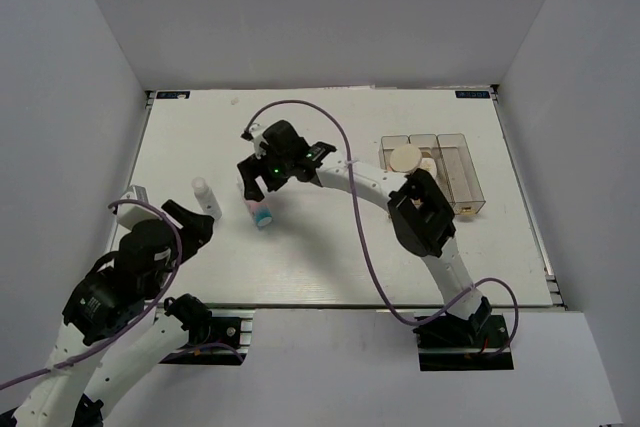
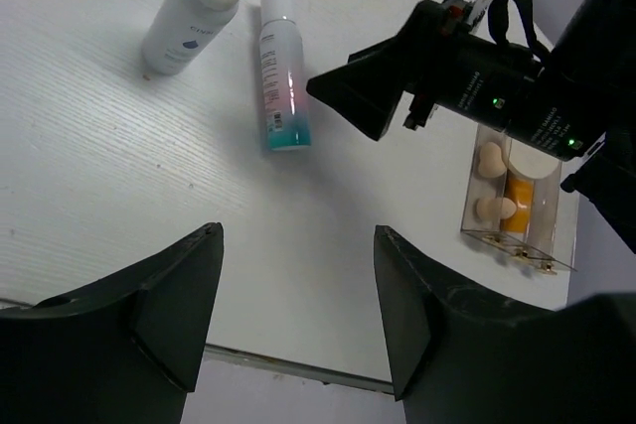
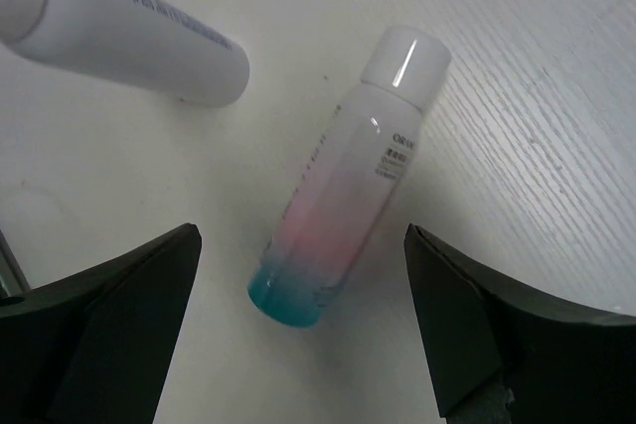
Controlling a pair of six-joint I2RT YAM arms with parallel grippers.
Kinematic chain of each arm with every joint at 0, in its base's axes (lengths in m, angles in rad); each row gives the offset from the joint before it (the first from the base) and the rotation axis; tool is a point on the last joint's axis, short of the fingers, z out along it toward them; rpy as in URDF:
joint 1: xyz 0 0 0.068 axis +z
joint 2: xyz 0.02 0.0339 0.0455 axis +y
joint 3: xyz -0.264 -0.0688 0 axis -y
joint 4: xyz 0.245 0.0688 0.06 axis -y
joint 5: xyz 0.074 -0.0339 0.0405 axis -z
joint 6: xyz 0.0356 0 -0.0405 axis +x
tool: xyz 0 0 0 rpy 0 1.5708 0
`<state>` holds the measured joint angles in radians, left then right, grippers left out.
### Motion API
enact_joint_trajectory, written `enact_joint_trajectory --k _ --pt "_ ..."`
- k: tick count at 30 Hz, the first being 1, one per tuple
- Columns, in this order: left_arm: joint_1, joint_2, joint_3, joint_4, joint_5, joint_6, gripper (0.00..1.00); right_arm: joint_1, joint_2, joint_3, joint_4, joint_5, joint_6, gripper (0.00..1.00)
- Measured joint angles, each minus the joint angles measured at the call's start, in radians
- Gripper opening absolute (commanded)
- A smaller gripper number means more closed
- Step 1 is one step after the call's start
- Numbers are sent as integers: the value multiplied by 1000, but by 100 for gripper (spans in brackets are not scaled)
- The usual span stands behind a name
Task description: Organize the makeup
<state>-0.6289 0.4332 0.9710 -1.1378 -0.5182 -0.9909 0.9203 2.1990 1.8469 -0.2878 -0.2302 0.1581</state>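
Your right gripper (image 3: pixel 300 237) hangs, jaws wide apart, over the white-pink-blue tube (image 3: pixel 343 201) lying flat on the table (image 3: pixel 517 67); likely light, rigid and slick, so clamp across its mid-body.

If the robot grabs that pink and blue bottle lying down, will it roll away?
It might. The pink and blue bottle is round and lies on its side, so a nudge may roll it. Its glossy shell looks stiff but slippery, so the right gripper could slip.
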Motion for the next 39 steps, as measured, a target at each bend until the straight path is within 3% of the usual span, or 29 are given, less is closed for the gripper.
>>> enact_joint_trajectory --k 8,15,18,20,21,24,32,39 --pt "0 47 0 -14 -3 -14 73 92 120 89 19 200 45 89" --pt "0 72 0 -13 -3 -16 72 125 193 89 34 375 21 82" --pt "0 71 0 -13 -3 -18 72 126 207 88 51 410 0 69" --pt "0 71 -2 -12 -3 -20 71 126 207 84 62 420 -11 51" --pt "0 71 -4 -11 -4 -21 71 126 207 79 68 426 -18 35" --pt "0 71 -22 -5 -18 -22 70 119 197 49 107 422 -34 0" --pt "-6 118 -77 23 -49 4 72 -1 61 -58 15 194 -77 0" --pt "-8 218 -141 79 -77 53 76 -329 -372 -221 -72 95 -152 0"
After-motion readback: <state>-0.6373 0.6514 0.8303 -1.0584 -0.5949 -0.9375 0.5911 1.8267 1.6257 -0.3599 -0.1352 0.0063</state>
